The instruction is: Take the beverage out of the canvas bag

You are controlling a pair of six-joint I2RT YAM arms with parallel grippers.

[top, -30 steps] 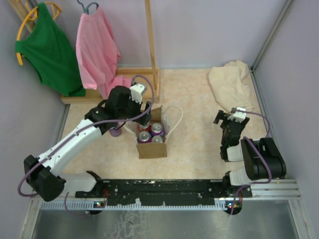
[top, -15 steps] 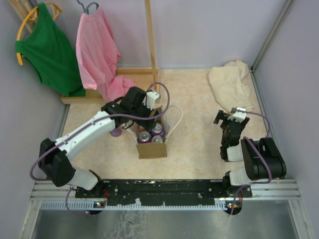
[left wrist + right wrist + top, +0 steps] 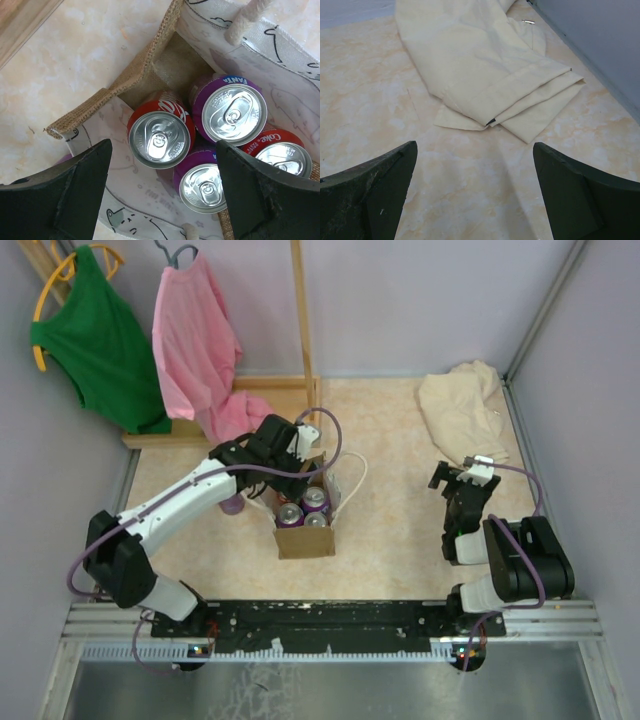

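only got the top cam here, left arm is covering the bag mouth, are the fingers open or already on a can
Observer: Open. In the left wrist view the left gripper straddles a red Coke can, a gap on each side.
Operator: how many cans in there
Observer: Four in the canvas bag: that one, a purple Fanta can, a second purple can, a second red Coke can.
Operator: right arm doing anything
Observer: Its wrist view shows the right gripper open, holding nothing, facing the cream cloth.
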